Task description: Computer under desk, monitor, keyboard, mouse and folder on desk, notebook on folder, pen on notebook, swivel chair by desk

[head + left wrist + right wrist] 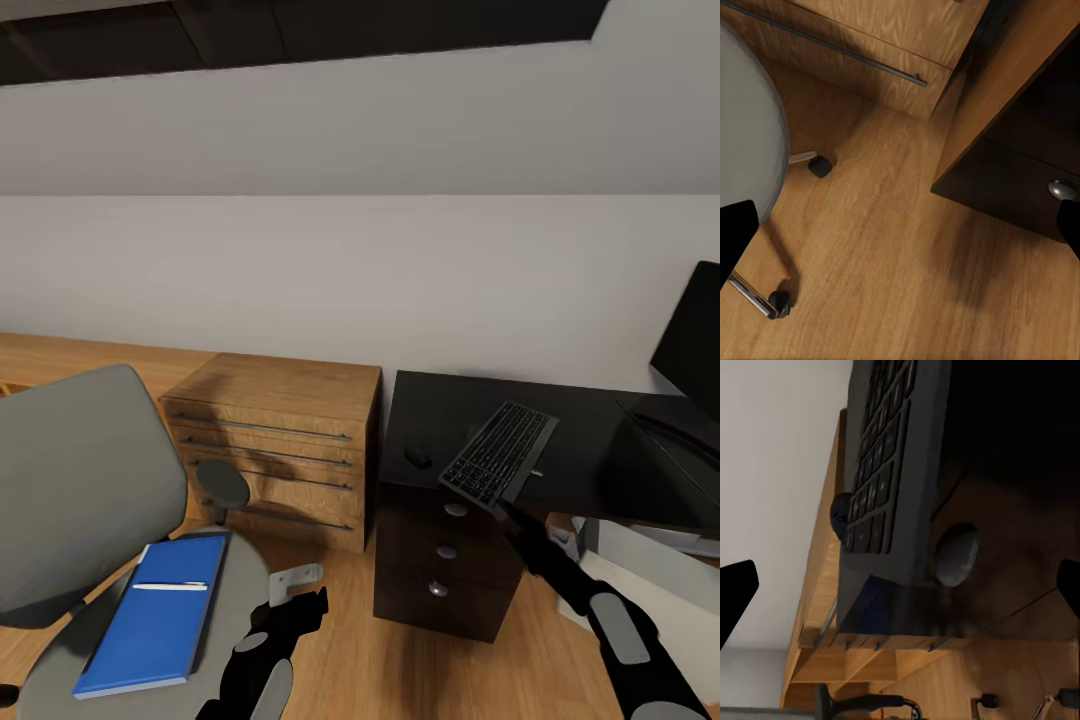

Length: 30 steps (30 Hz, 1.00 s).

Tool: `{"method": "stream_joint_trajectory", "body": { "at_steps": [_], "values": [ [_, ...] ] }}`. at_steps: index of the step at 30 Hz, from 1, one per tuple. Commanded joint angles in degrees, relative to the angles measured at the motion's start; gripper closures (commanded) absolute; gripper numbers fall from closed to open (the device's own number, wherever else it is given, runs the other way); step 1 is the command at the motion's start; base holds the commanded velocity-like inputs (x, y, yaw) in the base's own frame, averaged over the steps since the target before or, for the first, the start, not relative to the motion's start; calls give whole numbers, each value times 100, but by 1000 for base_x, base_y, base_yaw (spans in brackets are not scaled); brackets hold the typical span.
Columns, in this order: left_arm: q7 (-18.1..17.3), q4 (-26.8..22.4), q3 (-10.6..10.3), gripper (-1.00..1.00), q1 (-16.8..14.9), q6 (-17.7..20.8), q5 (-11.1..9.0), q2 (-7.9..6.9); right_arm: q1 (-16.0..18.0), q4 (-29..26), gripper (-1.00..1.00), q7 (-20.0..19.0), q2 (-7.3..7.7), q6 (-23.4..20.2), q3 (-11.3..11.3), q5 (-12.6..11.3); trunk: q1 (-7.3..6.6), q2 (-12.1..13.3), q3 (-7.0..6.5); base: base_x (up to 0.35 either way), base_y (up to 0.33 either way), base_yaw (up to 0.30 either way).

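Risk: we hold the right gripper's fingers open at the keyboard's near end, angled on the surface at two o'clock; it could slip, striking the mouse. Left gripper fingers apart.

Head view high above desk; wrists close.

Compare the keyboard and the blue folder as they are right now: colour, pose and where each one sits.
The keyboard is black with dark keys; the folder is bright blue. The keyboard is angled, resting by the right gripper on the desk; the folder lies flat on the swivel chair seat. A white pen rests on the folder; nothing rests on the keyboard. Both are thin, flat rectangles.
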State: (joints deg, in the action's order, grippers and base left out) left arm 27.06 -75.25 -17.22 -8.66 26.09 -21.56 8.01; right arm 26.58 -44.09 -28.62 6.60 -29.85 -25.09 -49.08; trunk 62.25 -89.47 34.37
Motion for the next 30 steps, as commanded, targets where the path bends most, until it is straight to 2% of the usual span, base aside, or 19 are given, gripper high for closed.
{"method": "stream_joint_trajectory", "body": {
  "at_steps": [1,8,30],
  "values": [
    [54,-7,-10,-100,-4,10,-59,-2,5,2,-100,26,-2,-48,-48,-31,0,-3,6,0,0,0],
    [53,-7,-11,-100,-4,10,-59,-2,8,5,-100,158,-6,-47,-198,-35,0,-3,6,0,0,0],
    [53,-7,-10,-100,-4,10,-59,-4,13,6,-100,189,-10,-48,-216,-31,0,-3,6,47,37,0]
  ]
}}
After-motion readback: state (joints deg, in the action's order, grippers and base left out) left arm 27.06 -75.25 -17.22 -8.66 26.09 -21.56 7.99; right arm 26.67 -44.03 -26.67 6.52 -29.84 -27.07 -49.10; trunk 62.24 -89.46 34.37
